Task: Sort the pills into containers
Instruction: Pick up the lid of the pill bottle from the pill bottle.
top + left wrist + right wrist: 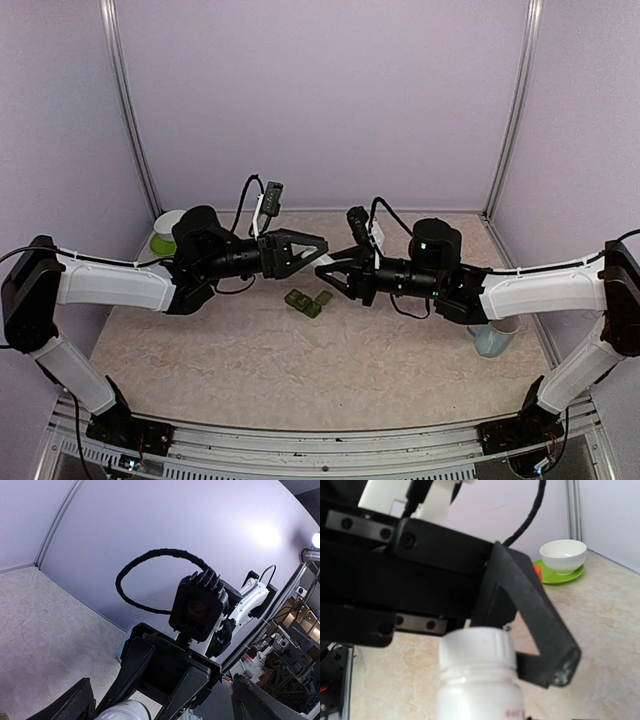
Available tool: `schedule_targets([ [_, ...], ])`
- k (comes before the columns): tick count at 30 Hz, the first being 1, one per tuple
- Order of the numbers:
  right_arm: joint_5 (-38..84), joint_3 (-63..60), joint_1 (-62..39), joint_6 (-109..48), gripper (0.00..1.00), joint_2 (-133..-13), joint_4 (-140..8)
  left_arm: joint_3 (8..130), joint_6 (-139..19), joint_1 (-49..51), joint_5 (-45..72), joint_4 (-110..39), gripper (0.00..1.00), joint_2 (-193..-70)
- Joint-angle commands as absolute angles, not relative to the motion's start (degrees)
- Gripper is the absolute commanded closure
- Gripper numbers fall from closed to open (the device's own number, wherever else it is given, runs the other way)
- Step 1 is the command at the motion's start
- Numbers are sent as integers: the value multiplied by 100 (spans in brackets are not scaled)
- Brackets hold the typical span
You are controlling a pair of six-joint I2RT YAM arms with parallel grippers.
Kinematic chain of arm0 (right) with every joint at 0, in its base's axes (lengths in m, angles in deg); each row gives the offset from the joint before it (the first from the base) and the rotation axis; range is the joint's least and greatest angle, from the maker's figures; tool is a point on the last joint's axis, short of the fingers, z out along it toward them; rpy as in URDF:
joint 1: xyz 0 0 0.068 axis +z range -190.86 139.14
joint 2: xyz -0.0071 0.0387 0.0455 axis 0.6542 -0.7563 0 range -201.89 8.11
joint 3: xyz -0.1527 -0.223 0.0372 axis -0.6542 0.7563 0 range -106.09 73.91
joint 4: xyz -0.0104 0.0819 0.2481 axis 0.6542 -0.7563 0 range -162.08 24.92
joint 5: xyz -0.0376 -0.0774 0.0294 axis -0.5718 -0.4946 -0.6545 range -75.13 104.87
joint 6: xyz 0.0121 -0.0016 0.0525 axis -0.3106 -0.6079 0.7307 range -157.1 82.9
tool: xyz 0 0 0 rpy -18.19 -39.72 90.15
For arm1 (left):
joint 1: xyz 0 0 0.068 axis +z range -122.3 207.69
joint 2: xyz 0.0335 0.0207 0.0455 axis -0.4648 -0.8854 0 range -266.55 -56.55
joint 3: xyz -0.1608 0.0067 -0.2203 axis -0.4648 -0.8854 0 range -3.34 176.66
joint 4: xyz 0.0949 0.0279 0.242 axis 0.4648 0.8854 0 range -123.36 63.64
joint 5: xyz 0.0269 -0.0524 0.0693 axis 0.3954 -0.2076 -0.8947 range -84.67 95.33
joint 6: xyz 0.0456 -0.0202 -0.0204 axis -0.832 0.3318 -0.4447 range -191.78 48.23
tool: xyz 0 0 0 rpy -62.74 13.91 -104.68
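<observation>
Pinching the white bottle (479, 690) in the right tool (335, 280); centring the spread left tool (315, 252) squarely on its cap (475, 647), seemingly not yet gripping; working over the containers (308, 302) on the worktop (250, 365).

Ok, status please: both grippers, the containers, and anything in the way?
Right gripper shut on white bottle. Left gripper open at its cap. Containers on table, untouched. Nothing in the way.

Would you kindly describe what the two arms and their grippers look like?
The left arm and right arm have white shells and black joints. The left gripper and right gripper are black, angular and two-fingered. Black cables loop over the wrists.
</observation>
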State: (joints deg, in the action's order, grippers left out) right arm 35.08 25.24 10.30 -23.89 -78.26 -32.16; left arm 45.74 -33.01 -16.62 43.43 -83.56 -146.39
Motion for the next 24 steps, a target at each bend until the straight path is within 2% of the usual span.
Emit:
schedule_targets([
  [1, 3151, 2628, 980, -2341, 91, -7729, -3045, 4501, -3430, -1662, 4378, -8273, 9, -14487],
  [24, 3236, 2869, 889, -2339, 91, -7602, -2774, 4431, -3416, -1555, 4156, -8092, 44, -14426],
])
